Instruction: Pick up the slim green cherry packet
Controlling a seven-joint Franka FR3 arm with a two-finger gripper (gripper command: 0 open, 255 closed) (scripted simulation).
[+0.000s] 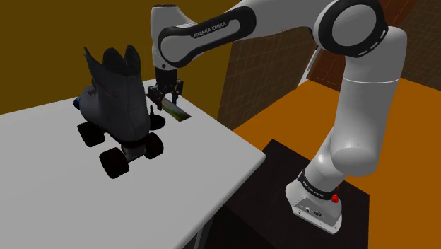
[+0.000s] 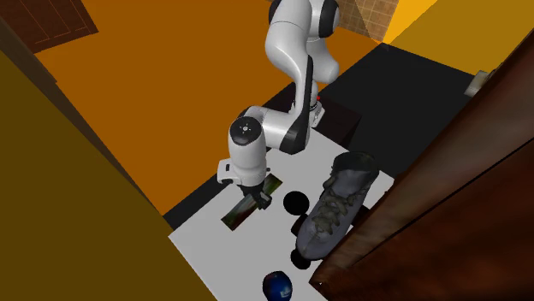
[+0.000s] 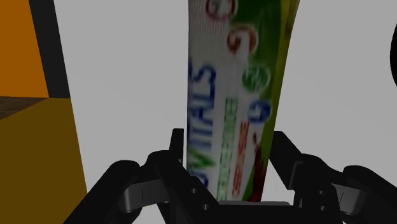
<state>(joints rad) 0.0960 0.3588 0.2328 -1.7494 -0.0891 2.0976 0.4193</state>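
Black fingers (image 3: 179, 149) fill the wrist view's foreground. The gripper (image 3: 229, 140) is open astride the cherry packet (image 3: 235, 76), w/ one finger beside each long edge near its middle. The packet is slim, white and green, w/ blue lettering and red marks, and runs straight out from the jaws.

- Shoulder view: packet (image 1: 175, 109) is low on the table (image 1: 63, 198) under the gripper (image 1: 164, 95). It's not lifted.
- Surface: plain white tabletop, matte.
- 2nd ext. view: packet (image 2: 235, 214) is close to the table's (image 2: 231, 256) left edge, long side roughly parallel w/ it. Gripper (image 2: 257, 198) comes down from above.
- Dark roller skate (image 1: 116, 106) w/ black wheels stands just beside the packet in the shoulder view. In the 2nd ext. view, skate (image 2: 338, 209) is toward the right w/ bare white between it and the packet.
- Blue ball (image 2: 276, 286) is on the table beyond the skate, well apart from the packet.
- Room: orange floor (image 1: 283, 113), olive-brown wall (image 1: 42, 42), dark wood panel (image 2: 453, 171) by the skate's side of the table.
- Black stand (image 1: 360, 212) sits off the table's corner.
- Open room: the shoulder view's near half of the table is bare. Floor side of the packet is open past the edge.
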